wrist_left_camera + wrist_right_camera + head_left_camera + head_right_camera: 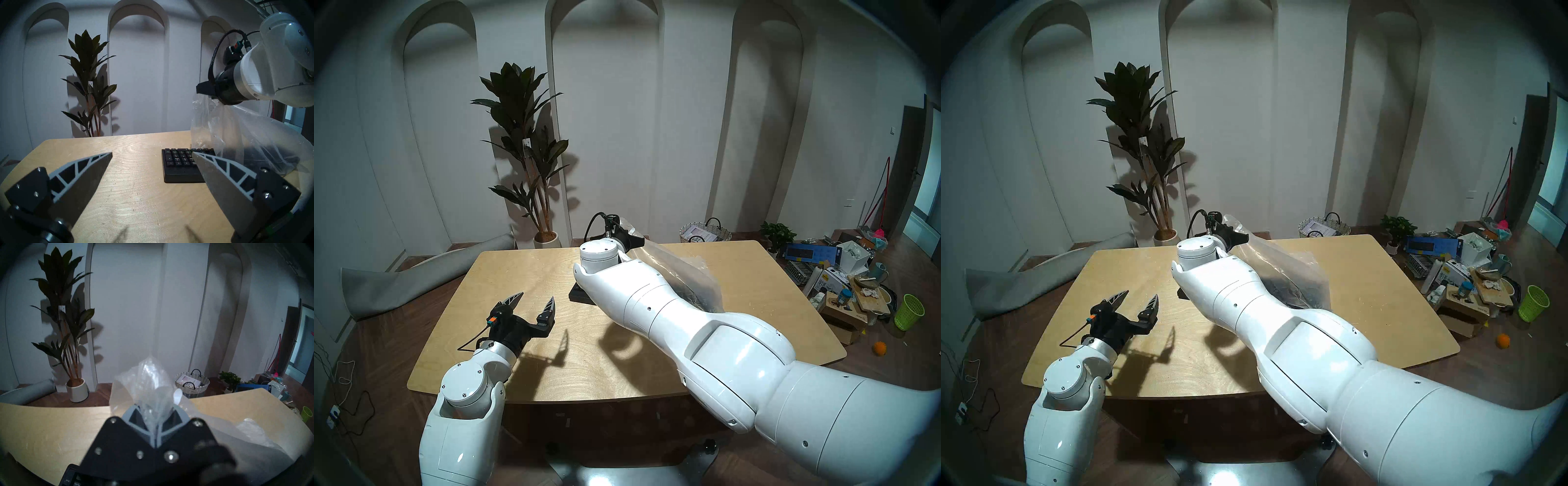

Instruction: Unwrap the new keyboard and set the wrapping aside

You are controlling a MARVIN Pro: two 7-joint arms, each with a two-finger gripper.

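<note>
The black keyboard (pixel 180 162) lies flat on the wooden table (pixel 524 271). Its number-pad end pokes out bare, and the rest sits inside the wrapping (pixel 254 132), a clear crinkly plastic bag. My right gripper (pixel 155 411) is shut on a bunched end of the wrapping (pixel 149 378) and holds it above the table's far middle, so the bag (pixel 680 268) slopes down over the keyboard. My right forearm hides most of the keyboard (pixel 578 293) in the head views. My left gripper (pixel 537 296) hovers open and empty over the table's left half, just short of the keyboard's bare end.
A tall potted plant (pixel 524 152) stands behind the table and a rolled grey mat (pixel 415 281) lies on the floor to the left. Behind the table's far right are a woven basket (pixel 704 232), a pile of boxes and clutter (pixel 836 271) and a green bin (pixel 907 310).
</note>
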